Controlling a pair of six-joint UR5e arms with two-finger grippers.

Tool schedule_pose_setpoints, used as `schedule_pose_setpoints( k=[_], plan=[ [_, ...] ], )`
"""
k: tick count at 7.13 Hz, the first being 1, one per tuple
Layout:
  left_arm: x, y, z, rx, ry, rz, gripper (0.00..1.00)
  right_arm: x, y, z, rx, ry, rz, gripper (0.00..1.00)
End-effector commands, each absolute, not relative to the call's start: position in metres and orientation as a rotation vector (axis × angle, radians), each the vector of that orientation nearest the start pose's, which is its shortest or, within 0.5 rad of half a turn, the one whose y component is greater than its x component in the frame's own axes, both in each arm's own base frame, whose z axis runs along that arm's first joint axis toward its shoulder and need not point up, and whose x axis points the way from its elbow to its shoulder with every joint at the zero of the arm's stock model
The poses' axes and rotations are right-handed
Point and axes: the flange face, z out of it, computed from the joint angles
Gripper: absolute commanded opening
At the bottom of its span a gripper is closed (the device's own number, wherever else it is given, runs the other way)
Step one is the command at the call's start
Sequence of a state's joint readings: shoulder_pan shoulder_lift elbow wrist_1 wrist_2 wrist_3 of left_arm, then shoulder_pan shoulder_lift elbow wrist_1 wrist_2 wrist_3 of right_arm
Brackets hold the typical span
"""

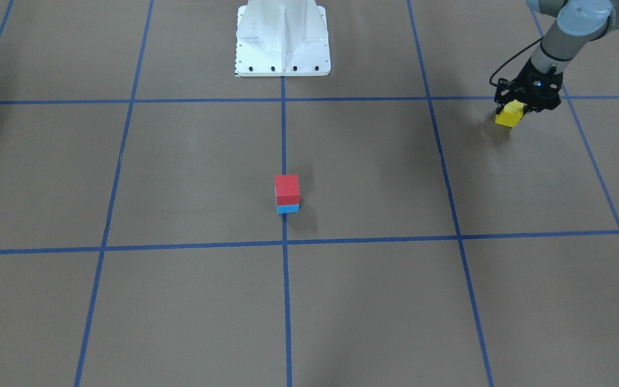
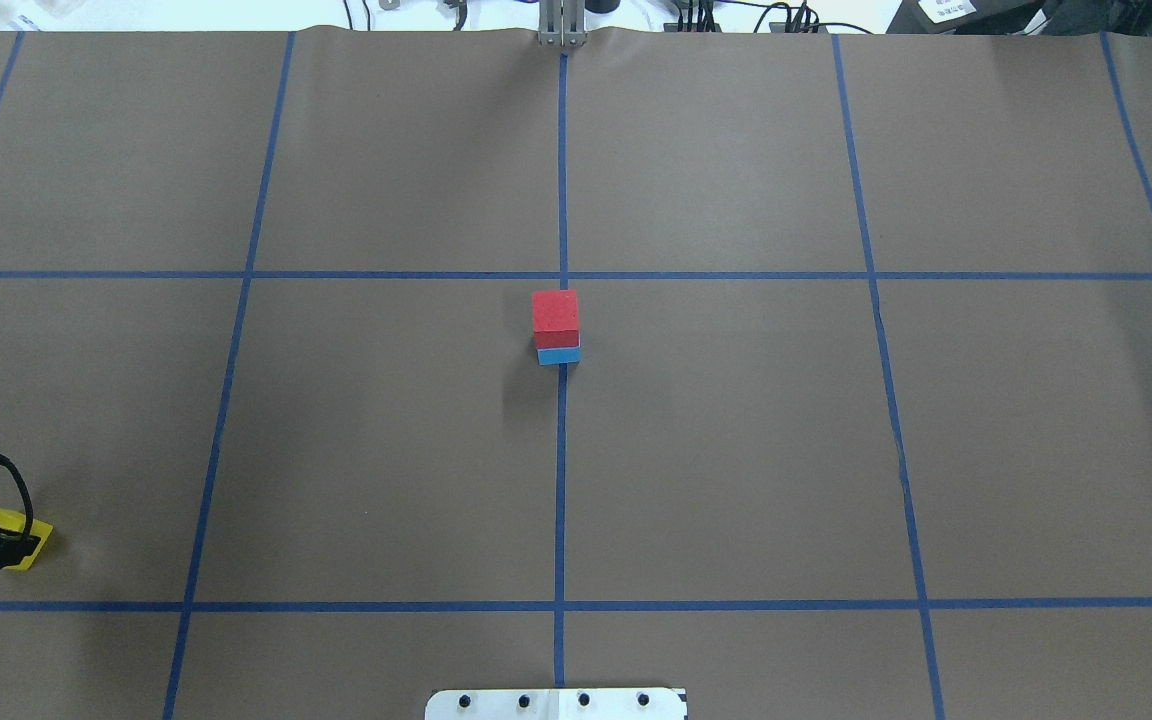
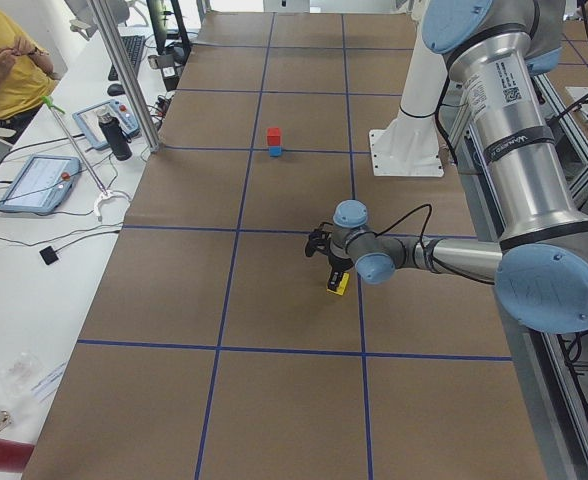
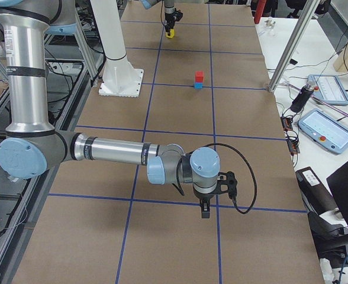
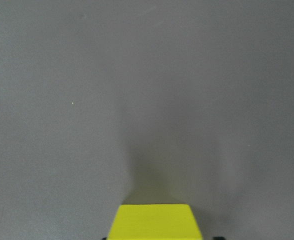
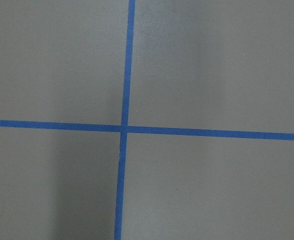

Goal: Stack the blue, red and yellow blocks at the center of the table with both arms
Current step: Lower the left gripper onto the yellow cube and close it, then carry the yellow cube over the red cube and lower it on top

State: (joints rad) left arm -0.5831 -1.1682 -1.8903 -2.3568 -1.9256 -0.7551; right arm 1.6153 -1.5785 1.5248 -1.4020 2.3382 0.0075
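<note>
The red block sits squarely on the blue block at the middle of the table, on the centre tape line; the overhead view shows the same red block over the blue block. Far to the robot's left, my left gripper is closing on the yellow block, low over the table. The yellow block fills the lower edge of the left wrist view. My right gripper shows only in the exterior right view, pointing down over a tape crossing; open or shut cannot be told.
The white pedestal base stands at the robot's edge behind the stack. A side bench with tablets, a metal post and a seated person lies past the table's far edge.
</note>
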Motion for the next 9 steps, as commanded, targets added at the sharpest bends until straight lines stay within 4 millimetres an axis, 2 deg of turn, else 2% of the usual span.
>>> schedule_pose_setpoints(
  k=[1,2,3,4,6,7,8,9],
  plan=[
    [0.249,-0.283,0.562,0.189,0.824,0.387,0.00,0.086,-0.492,0.668,0.123,-0.767,0.007,1.00],
    [0.240,-0.295,0.544,0.168,0.861,0.361,0.00,0.086,-0.492,0.668,0.123,-0.769,0.007,1.00],
    [0.264,-0.325,0.500,0.171,0.869,0.342,0.00,0.086,-0.492,0.668,0.123,-0.767,0.005,1.00],
    [0.310,-0.366,0.437,0.171,0.862,0.332,0.00,0.085,-0.492,0.669,0.121,-0.767,0.004,1.00],
    [0.368,-0.415,0.319,0.153,0.847,0.310,0.00,0.086,-0.491,0.670,0.119,-0.767,0.007,1.00],
    [0.379,-0.421,0.286,0.137,0.841,0.296,0.00,0.086,-0.491,0.670,0.119,-0.769,0.007,1.00],
    [0.403,-0.439,0.245,0.123,0.865,0.233,0.00,0.086,-0.490,0.671,0.118,-0.769,0.007,1.00],
    [0.437,-0.458,0.207,0.100,0.880,0.184,0.00,0.086,-0.489,0.672,0.116,-0.769,0.008,1.00]
  ],
)
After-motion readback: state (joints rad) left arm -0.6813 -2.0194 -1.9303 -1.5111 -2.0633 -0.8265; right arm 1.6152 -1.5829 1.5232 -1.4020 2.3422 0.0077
